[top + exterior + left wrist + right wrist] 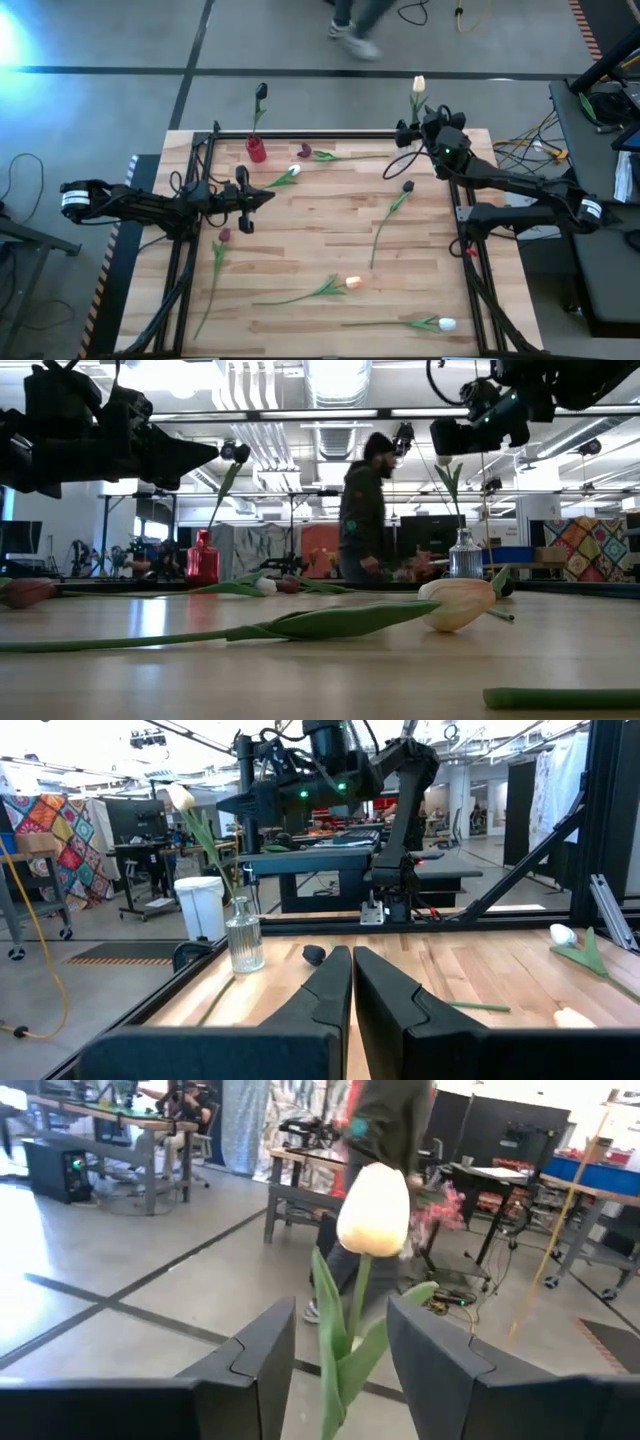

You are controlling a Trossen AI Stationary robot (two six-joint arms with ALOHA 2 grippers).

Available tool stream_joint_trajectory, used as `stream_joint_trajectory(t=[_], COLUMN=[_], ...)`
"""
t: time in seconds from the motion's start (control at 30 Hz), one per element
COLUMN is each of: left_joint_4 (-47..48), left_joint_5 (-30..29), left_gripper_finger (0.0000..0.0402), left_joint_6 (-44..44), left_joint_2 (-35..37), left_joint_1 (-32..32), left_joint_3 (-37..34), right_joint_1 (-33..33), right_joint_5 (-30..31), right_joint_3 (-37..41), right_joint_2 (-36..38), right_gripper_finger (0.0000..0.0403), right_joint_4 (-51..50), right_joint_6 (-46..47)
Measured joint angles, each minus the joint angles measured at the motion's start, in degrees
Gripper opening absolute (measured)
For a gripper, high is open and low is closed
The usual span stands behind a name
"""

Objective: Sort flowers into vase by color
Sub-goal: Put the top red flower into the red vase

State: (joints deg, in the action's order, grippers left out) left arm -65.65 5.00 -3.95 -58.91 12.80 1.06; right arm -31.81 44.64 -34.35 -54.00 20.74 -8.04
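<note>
White tulip stands in the clear vase, right gripper spread around its stem

The cream-white artificial tulip [373, 1210] stands in the clear glass bottle vase [245, 942] at upper right of the high view; the right gripper [340, 1350] is open, fingers either side of the stem, apparently not touching. It looks light and bendy: pinch mid-stem, never the head. The left gripper [352, 982], closed and empty, waits at centre left.

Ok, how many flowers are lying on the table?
6: maroon and white by the red vase, dark one centre-right, second maroon at left, peach and second white toward the high view's bottom. None seem hidden.
</note>
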Motion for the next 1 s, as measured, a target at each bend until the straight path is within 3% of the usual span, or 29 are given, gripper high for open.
stream_joint_trajectory(t=[0.2, 0.4, 0.63, 0.77, 1.0], left_joint_4=[0.47, 1.18, 4.13, 5.91, 23.24], left_joint_5=[0.05, 0.2, 0.21, 0.43, -0.6], left_gripper_finger=[0.0, 0.0, 0.0, 0.0, 0.0], left_joint_6=[0.0, 0.0, -0.01, -0.02, -0.09], left_joint_2=[-0.01, -0.01, -0.01, -0.01, -0.01], left_joint_1=[0.0, 0.0, 0.0, -0.02, -0.39], left_joint_3=[0.0, 0.0, -0.02, 0.07, 6.92], right_joint_1=[2.8, 5.63, 9.21, 11.95, 14.98], right_joint_5=[0.04, -0.28, -9.37, -14.72, -17.24], right_joint_3=[-0.22, -0.22, 0.82, 5.3, 12.64], right_joint_2=[3.86, 8.37, 12.06, 11.82, 9.85], right_gripper_finger=[0.013, 0.0112, 0.0057, 0.0015, 0.0009], right_joint_4=[-4.46, -17.01, -34.83, -34.26, -23.73], right_joint_6=[-0.51, 2.26, 11.95, 13.48, 13.51])
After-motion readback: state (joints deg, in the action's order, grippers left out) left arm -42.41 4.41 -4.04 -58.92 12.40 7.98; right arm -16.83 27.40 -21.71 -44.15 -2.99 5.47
